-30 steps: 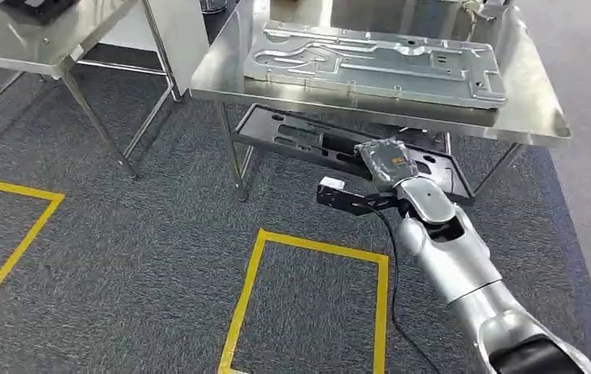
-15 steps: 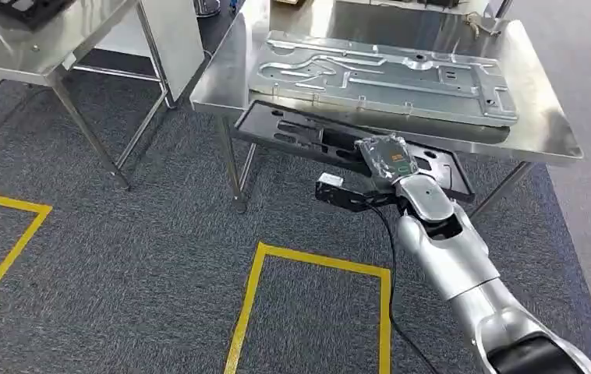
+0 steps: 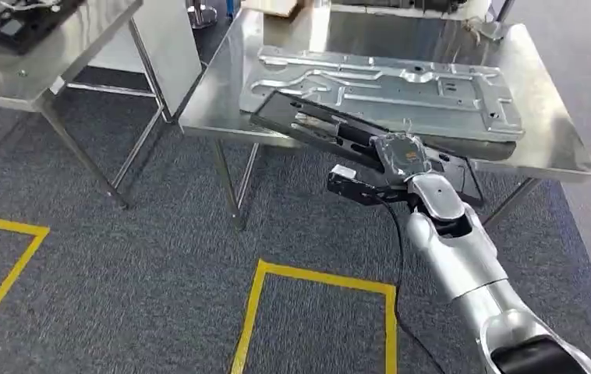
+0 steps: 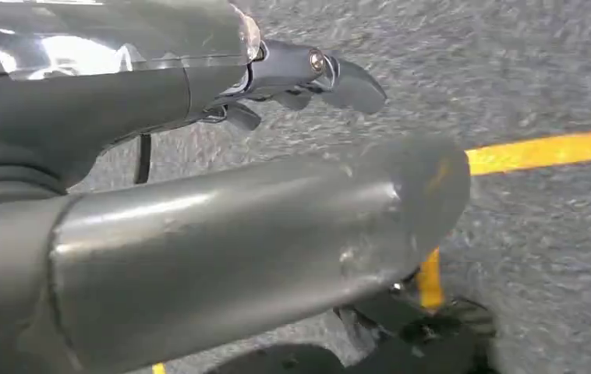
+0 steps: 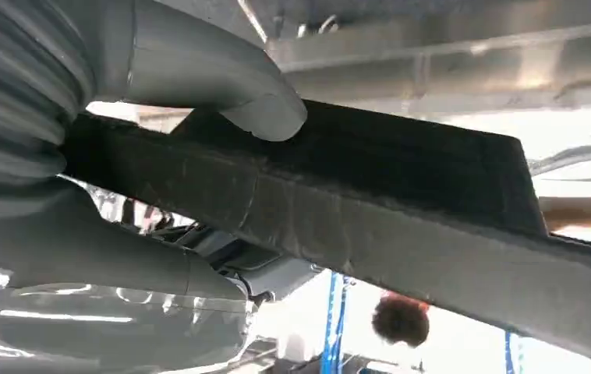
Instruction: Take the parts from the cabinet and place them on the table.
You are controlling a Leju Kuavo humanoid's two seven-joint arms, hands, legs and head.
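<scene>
A long black flat part [image 3: 316, 125] with cut-outs is held by my right hand [image 3: 401, 156] at its near end. The part is tilted, and its far end lies over the front edge of the steel table [image 3: 218, 97]. A large silver sheet-metal panel [image 3: 386, 86] lies on the tabletop just behind it. In the right wrist view my thumb [image 5: 261, 109] presses on the black part [image 5: 370, 202] from one side, with the fingers under it. My left hand [image 4: 160, 156] hangs over the carpet holding nothing, its fingers [image 4: 316, 74] loosely spread.
A second steel table [image 3: 43, 62] stands at the left with a black item [image 3: 19, 23] on it. Table legs [image 3: 234, 187] stand below the front edge. Yellow tape lines [image 3: 316, 280] mark the grey carpet. A black cable [image 3: 396, 257] hangs beside my right arm.
My right hand has lifted the black part from below the tabletop up to its front edge, with the far end now over the table. The camera has shifted a little.
</scene>
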